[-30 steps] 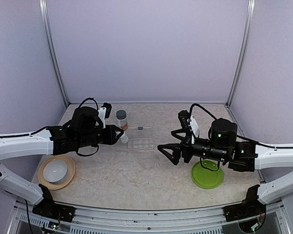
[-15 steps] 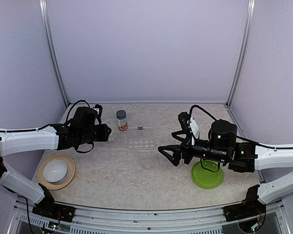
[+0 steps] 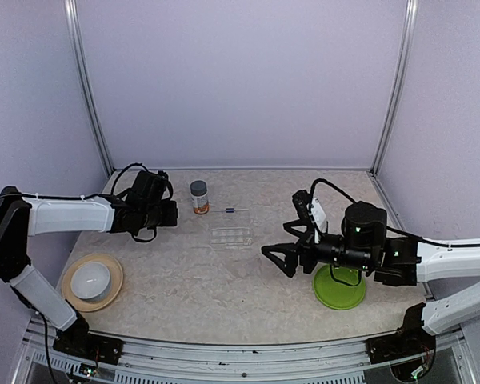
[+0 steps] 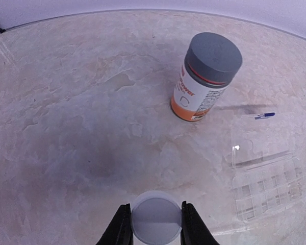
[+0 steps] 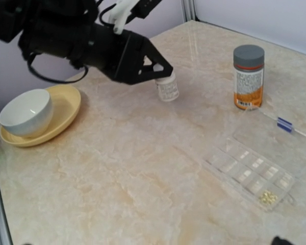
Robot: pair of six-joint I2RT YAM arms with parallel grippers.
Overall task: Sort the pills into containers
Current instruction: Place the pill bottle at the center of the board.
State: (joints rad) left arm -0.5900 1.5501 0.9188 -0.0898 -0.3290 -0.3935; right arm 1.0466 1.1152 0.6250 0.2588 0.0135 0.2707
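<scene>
My left gripper (image 3: 173,214) is shut on the small clear vial (image 5: 167,88). Its fingers (image 4: 120,227) press both sides of the white cap (image 4: 156,220), and the vial hangs upright low over the table's left part. The clear bottle (image 3: 198,197) with a gray cap and white-and-orange label (image 4: 194,97) stands upright to the right of that gripper, apart from it. A clear pill box (image 3: 230,236) lies open mid-table, with small yellow pills (image 5: 268,196) in one compartment. My right gripper (image 3: 276,256) hangs open and empty, right of the box.
A white bowl (image 3: 90,280) sits on a tan plate (image 3: 112,292) at the front left. A flat green plate (image 3: 340,290) lies under my right arm. A thin rod with a blue band at its middle lies right of the bottle, behind the pill box.
My left gripper has drawn back to the left with the vial, away from the pill box and bottle. The right arm has barely shifted.
</scene>
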